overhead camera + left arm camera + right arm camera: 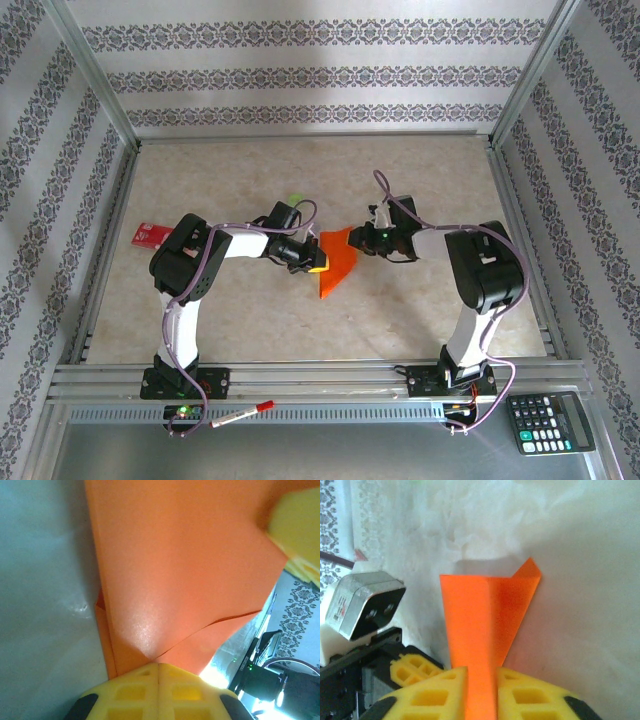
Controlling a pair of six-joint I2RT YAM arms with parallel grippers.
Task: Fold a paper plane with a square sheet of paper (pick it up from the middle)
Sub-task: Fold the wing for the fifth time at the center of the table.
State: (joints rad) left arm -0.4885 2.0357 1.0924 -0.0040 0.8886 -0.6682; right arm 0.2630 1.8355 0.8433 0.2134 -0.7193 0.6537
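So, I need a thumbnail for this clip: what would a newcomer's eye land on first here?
The bright folded orange paper in the middle of the table, pinched from both sides by the left gripper and the right gripper. Next, the small red card near the table's left edge and the calculator at the top view's bottom right.
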